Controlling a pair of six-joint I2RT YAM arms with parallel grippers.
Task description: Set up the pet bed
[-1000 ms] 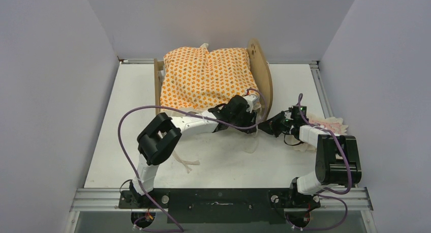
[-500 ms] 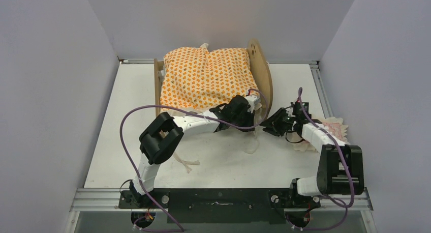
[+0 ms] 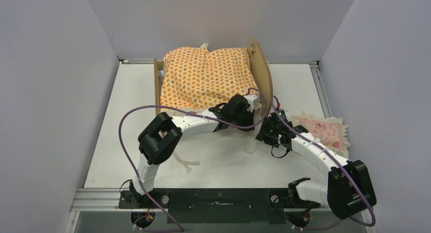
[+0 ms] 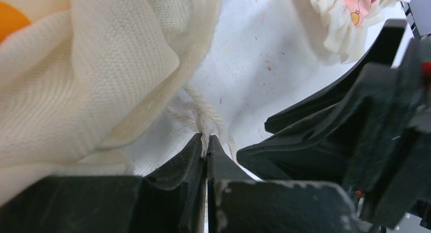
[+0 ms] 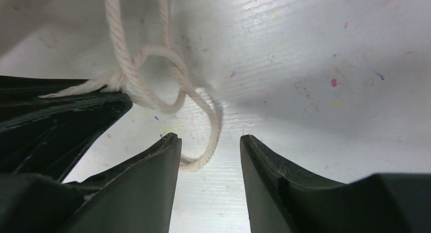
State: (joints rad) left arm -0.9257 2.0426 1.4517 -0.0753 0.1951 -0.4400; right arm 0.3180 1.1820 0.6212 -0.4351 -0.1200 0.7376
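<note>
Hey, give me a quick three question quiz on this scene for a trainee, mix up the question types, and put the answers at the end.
1. True or false: the left gripper is shut on the cream cord.
2. Where is the pink pillow relative to the pet bed? A: inside it. B: on the table, to its right. C: hooked on its headboard.
3. Fill in: the jaws of the right gripper stand ____, with a loop of cord just ahead of them.

Key: 1 true; 2 B; 3 open.
</note>
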